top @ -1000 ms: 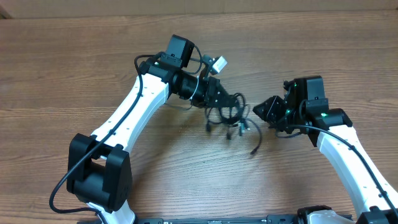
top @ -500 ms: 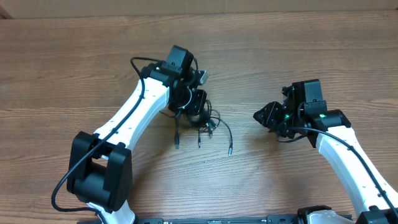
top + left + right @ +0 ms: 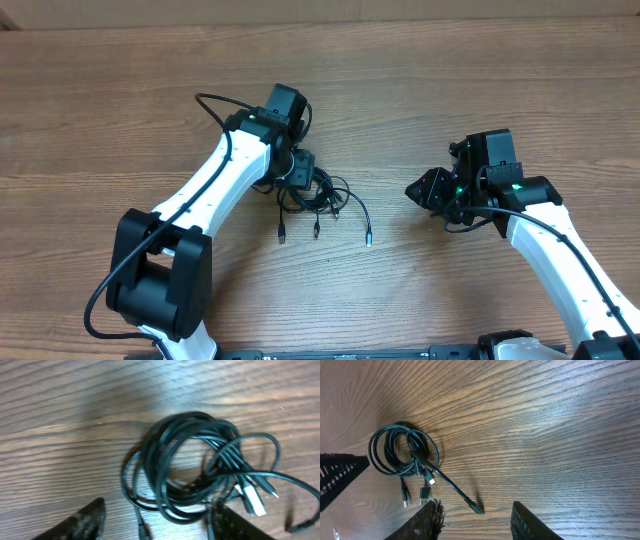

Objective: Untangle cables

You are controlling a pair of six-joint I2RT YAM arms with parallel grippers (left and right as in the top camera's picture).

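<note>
The cables (image 3: 326,194) lie in a loose black coil on the wooden table (image 3: 120,120), with three plug ends trailing toward the front. My left gripper (image 3: 302,176) hangs right over the coil's left edge. In the left wrist view the cables (image 3: 195,467) lie flat on the wood, the lowest loops reaching between my open left gripper (image 3: 157,527), whose fingers (image 3: 82,522) are spread wide. My right gripper (image 3: 421,188) is off to the right, open and holding nothing. The right wrist view shows the cables (image 3: 402,450) ahead of the right gripper (image 3: 477,522), one plug end (image 3: 476,507) lying near it.
The left arm (image 3: 215,185) reaches in from the front left and the right arm (image 3: 555,245) from the front right. A thicker black arm cable (image 3: 215,100) loops behind the left wrist. Bare wooden table lies all round the coil.
My left gripper carried the bundle leftward and down onto the table, then opened and let it go. The cables now rest spread on the wood. The right gripper barely moved.
</note>
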